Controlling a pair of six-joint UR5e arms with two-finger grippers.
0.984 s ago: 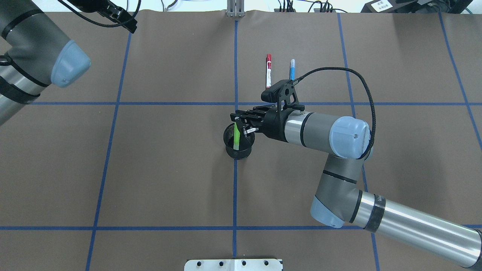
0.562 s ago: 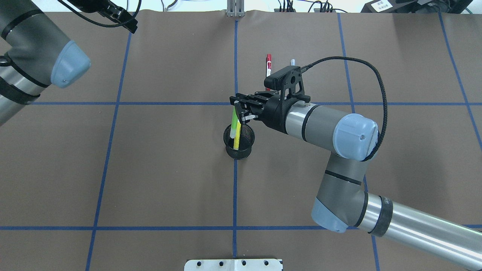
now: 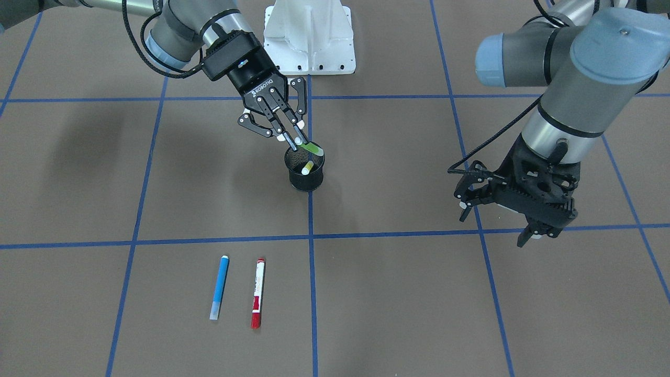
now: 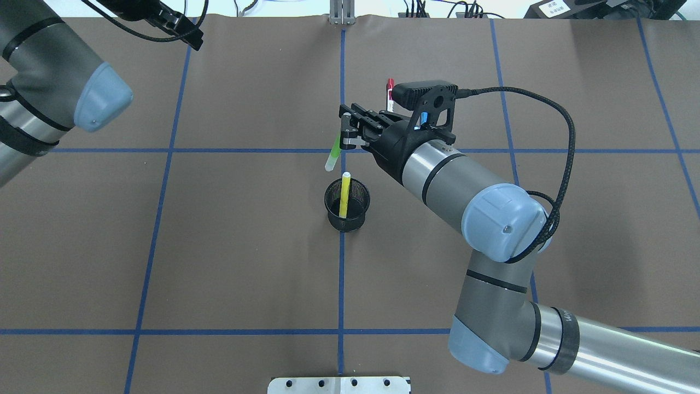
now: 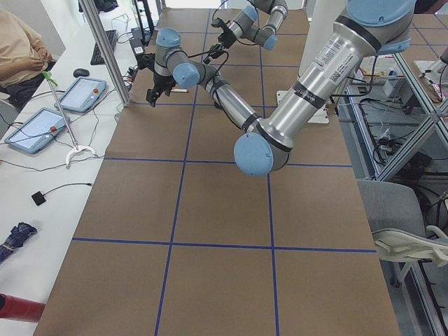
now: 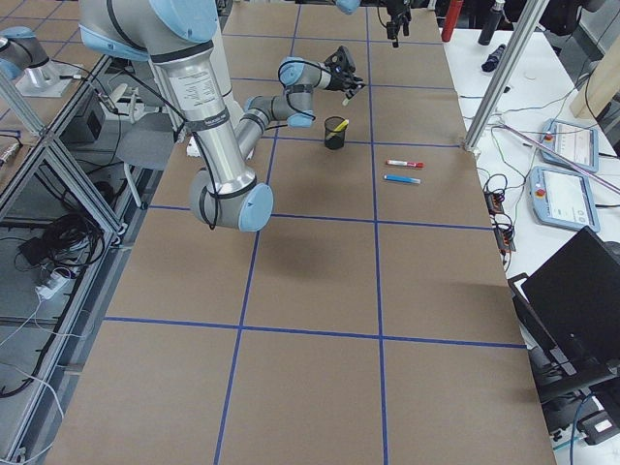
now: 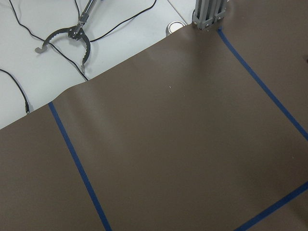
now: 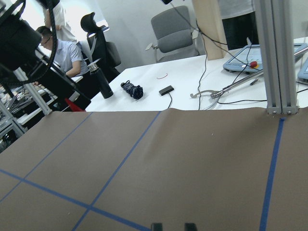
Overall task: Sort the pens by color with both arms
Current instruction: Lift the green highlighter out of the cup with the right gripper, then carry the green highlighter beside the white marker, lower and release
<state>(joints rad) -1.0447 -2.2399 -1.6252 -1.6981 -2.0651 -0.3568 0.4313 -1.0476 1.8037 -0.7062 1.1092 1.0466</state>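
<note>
My right gripper (image 4: 345, 137) is shut on the green pen (image 4: 333, 156) and holds it tilted in the air, just beyond the black mesh cup (image 4: 347, 213). In the front view the same gripper (image 3: 294, 138) grips the green pen (image 3: 313, 148) over the cup's rim (image 3: 304, 180). The yellow pen (image 4: 344, 194) stands in the cup. The blue pen (image 3: 219, 287) and the red-capped white pen (image 3: 257, 292) lie side by side on the table. My left gripper (image 3: 494, 224) hangs open and empty, far off to the side.
Blue tape lines divide the brown table cover (image 4: 246, 246) into squares. The white pedestal base (image 3: 309, 36) stands at the robot's edge. In the overhead view my right arm hides most of the red pen (image 4: 390, 85) and blue pen (image 4: 423, 118).
My right gripper has lifted the green pen up out of the cup and carried it toward the table's far side. The yellow pen stays in the cup. The left arm has barely moved.
</note>
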